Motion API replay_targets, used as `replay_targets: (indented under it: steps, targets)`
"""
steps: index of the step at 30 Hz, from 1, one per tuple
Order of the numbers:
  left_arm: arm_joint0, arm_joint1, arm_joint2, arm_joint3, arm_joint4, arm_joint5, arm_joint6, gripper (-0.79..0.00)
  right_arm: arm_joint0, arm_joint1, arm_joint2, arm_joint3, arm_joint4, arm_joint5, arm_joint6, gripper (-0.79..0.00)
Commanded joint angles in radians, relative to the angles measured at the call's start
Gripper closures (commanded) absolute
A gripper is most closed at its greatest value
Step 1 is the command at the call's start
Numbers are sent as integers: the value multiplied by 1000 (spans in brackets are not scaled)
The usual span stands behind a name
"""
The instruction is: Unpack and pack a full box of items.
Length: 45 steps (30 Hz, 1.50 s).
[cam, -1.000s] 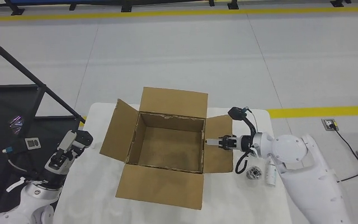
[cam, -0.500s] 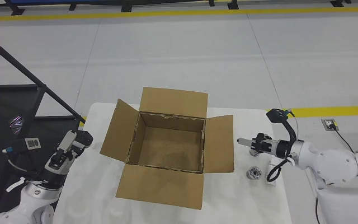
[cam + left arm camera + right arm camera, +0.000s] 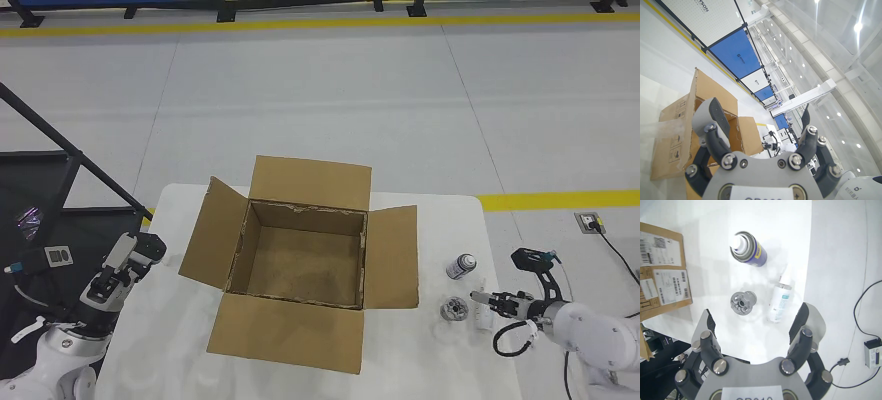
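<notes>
At right edge of table [image 3: 430,215]: spray can [image 3: 748,250] standing, metal hub [image 3: 743,303] and white bottle [image 3: 780,302] just beside it, all outside box [image 3: 300,265]. Box mid-table, flaps open, looks empty. Likely unpack done; next: grasp item, repack. Right gripper [image 3: 755,318] near bottle, jaws wide, empty. Left gripper [image 3: 761,109] at left edge, wide, empty.

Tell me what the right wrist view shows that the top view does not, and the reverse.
Right wrist view adds: printed labels on the box, and that the right gripper is open. Top view adds: the whole box with its four flaps spread, and the left gripper apart from it. Shared: can, metal part and bottle on the table.
</notes>
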Motion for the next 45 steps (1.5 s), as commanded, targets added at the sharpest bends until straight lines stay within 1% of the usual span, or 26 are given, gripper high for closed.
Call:
replay_targets:
  steps: [1, 2, 4, 6, 12, 15, 17, 20, 21, 25, 26, 27, 34, 37, 41, 43, 45]
  targets:
    - [0, 0, 0, 0, 0, 0, 0, -785, 18, -2, -31, 58, -7, 10, -22, -656]
    - [0, 0, 0, 0, 0, 0, 0, -785, 29, -2, -41, 79, -11, 11, -29, -634]
    - [0, 0, 0, 0, 0, 0, 0, -785, 43, -2, -59, 105, -28, 16, -35, -625]
    - [0, 0, 0, 0, 0, 0, 0, -785, 52, -2, -72, 118, -43, 13, -33, -662]
    - [0, 0, 0, 0, 0, 0, 0, -785, 70, 0, -120, 127, -152, 53, -42, -622]
    - [0, 0, 0, 0, 0, 0, 0, -785, 85, -1, -149, 140, -190, 74, -38, -656]
    - [0, 0, 0, 0, 0, 0, 0, -785, 96, -2, -165, 151, -213, 92, -41, -628]
    - [0, 0, 0, 0, 0, 0, 0, -785, 111, -4, -177, 174, -211, 92, -44, -606]
    - [0, 0, 0, 0, 0, 0, 0, -785, 116, -5, -181, 183, -210, 91, -43, -563]
    - [0, 0, 0, 0, 0, 0, 0, -785, 135, -7, -193, 220, -204, 86, -48, -483]
    - [0, 0, 0, 0, 0, 0, 0, -785, 139, -7, -196, 230, -202, 83, -51, -428]
    - [0, 0, 0, 0, 0, 0, 0, -785, 143, -8, -200, 237, -202, 82, -54, -391]
    - [0, 0, 0, 0, 0, 0, 0, -785, 159, -11, -218, 267, -191, 79, -61, -391]
    - [0, 0, 0, 0, 0, 0, 0, -785, 164, -12, -228, 272, -193, 81, -62, -403]
    - [0, 0, 0, 0, 0, 0, 0, -785, 178, -14, -247, 287, -207, 83, -55, -382]
    - [0, 0, 0, 0, 0, 0, 0, -785, 184, -16, -255, 296, -209, 85, -56, -363]
    - [0, 0, 0, 0, 0, 0, 0, -785, 191, -17, -261, 304, -209, 86, -57, -286]
